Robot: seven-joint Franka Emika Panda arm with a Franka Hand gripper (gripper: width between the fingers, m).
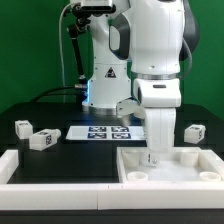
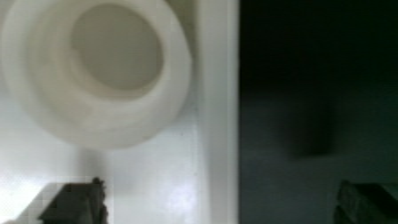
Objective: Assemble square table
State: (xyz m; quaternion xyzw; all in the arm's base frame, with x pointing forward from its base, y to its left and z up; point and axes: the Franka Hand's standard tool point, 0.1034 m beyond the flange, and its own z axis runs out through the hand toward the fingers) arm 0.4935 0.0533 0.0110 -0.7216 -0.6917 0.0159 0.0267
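Gripper [image 1: 154, 158] of the white robot arm points straight down, low over the large flat white plastic square table top [image 1: 205, 186]. The top lies rim-up on the black table [image 1: 75, 143], at the front on the exterior view's right.

Jaws released and spread wide. In the wrist view the two dark fingertips [image 2: 71, 203] stand far apart, with nothing clamped between them. Below them are a pale surface and a dark strip, split by a straight white edge.

Round white shape [image 2: 111, 70] fills much of the wrist view, out ahead of the fingertips. It is too blurred to tell whether it is a socket in the top or the end of a leg.

In the exterior view, low round white sockets [image 1: 187, 157] rise from the top's inner face. What sits directly under the fingers cannot be made out.

Three short white plastic legs with black-and-white tags lie loose on the black table:
- Two are close together at the exterior view's left [image 1: 40, 140] [image 1: 22, 127].
- One is at the right, behind the top's far rim [image 1: 195, 131].

All three are well apart from the gripper.

The marker board [image 1: 105, 132] lies flat in front of the arm's base, between the left pair of legs and the top.

A long low white rail [image 1: 50, 166] runs along the front at the exterior view's left, its end just beside the top's rim.
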